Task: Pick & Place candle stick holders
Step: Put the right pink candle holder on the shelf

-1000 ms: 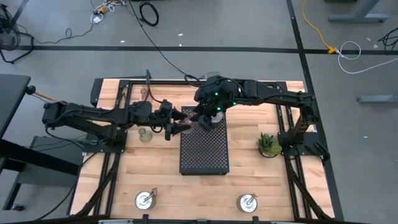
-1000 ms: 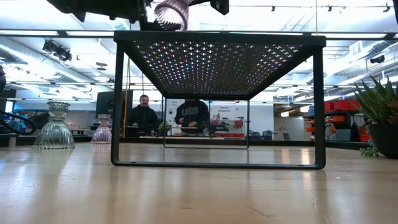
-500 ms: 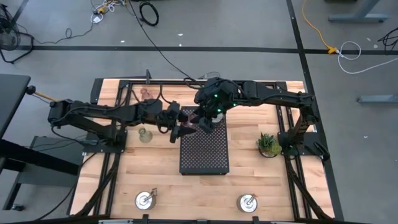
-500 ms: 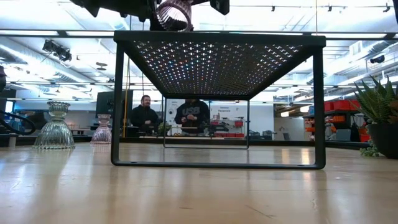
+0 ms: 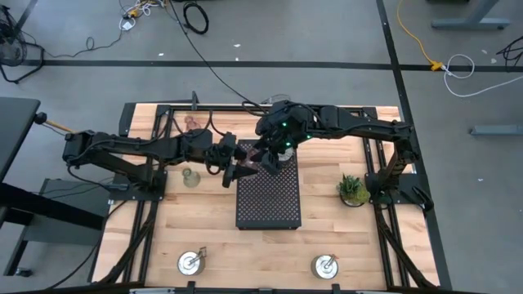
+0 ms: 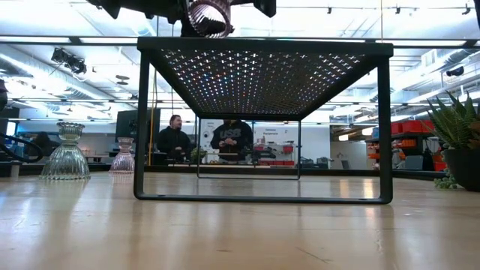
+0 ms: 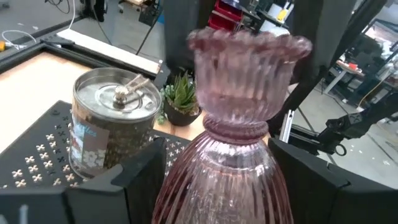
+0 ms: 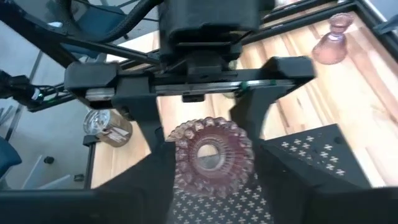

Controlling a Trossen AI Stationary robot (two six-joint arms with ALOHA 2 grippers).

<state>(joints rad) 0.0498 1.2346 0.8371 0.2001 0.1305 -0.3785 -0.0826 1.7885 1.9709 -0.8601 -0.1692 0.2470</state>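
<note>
My left gripper [image 5: 238,168] is shut on a pink ribbed glass candle stick holder [image 7: 239,130], just above the far left corner of the black perforated tray [image 5: 268,196]. The holder also shows in the low view [image 6: 208,15]. My right gripper [image 8: 214,186] is open over the same spot, one finger on each side of the holder's cup rim [image 8: 211,152]. A pale green glass holder [image 5: 190,175] and another pink one [image 5: 194,122] stand on their bases left of the tray. Two silver-lidded tins [image 5: 191,261] [image 5: 325,265] stand near the front edge. My left gripper pinches the holder's wide ribbed lower body [image 7: 186,186] between its two fingers, which come about level from the table's left. The holder stands roughly upright, cup up, clear of the tray. My right gripper: I cannot tell whether its fingers touch the cup.
A silver tin [image 7: 115,124] stands on the tray close beside the held holder. A small potted plant [image 5: 353,189] stands right of the tray. Bare wood lies in front of the tray. People show in the room behind [image 6: 174,139].
My left gripper has gone slightly toward the table's right edge with the pink holder, over the tray's far left corner under my right gripper. The holder has stayed in the hold, clear of the tray.
</note>
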